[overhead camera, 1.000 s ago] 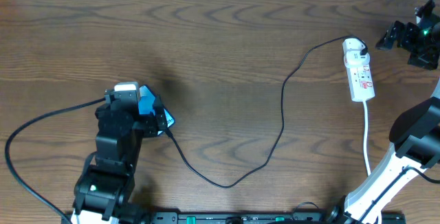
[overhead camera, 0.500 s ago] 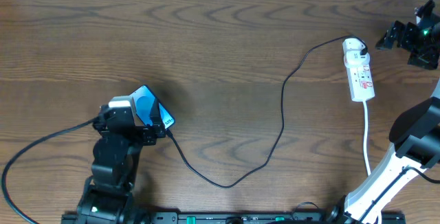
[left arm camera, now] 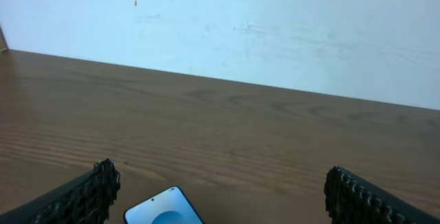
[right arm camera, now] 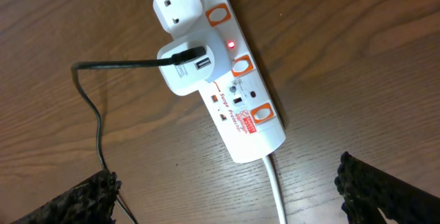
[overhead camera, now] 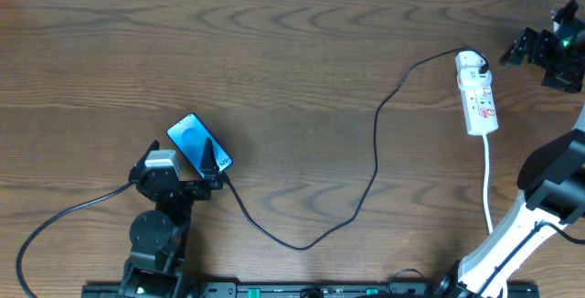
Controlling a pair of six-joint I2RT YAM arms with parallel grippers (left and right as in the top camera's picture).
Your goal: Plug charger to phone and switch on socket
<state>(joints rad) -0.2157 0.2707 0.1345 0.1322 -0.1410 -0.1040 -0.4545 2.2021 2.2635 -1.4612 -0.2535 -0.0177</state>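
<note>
At lower left of the brown wood-grain table (overhead camera: 292, 51), a slim black-framed smartphone (overhead camera: 196, 141) with a bright blue circle on its lit screen, flat on the wood and turned diagonally. Just behind it toward the near edge, the black left arm (overhead camera: 155, 234). In the wrist view, left gripper (left arm camera: 221, 176) spread wide, its ribbed black fingertips (left arm camera: 89, 193) low at either side of the picture, only the smartphone's upper end showing between them at the bottom edge, nothing pinched, pale wall (left arm camera: 275, 25) beyond the table. From the smartphone's lower right corner, a long thin black charger cable (overhead camera: 375, 152) sagging in a loose curve toward the near edge, then rising and bending right to the far right of the table. Connector tip right at that corner, beside a black finger; seated in the port or not, cannot tell. At far right, a small narrow white power strip (right arm camera: 237, 93) with orange-red rimmed switches, lying lengthwise, a white cord (right arm camera: 275, 189) leaving its near end. On the strip, a white adapter (right arm camera: 182, 69) with the cable plugged into its side, and a small red light (right arm camera: 230, 45) glowing next to it. Right gripper (right arm camera: 225, 174) held over the strip with fingers far apart, gripping nothing, clear of strip and cable.
</note>
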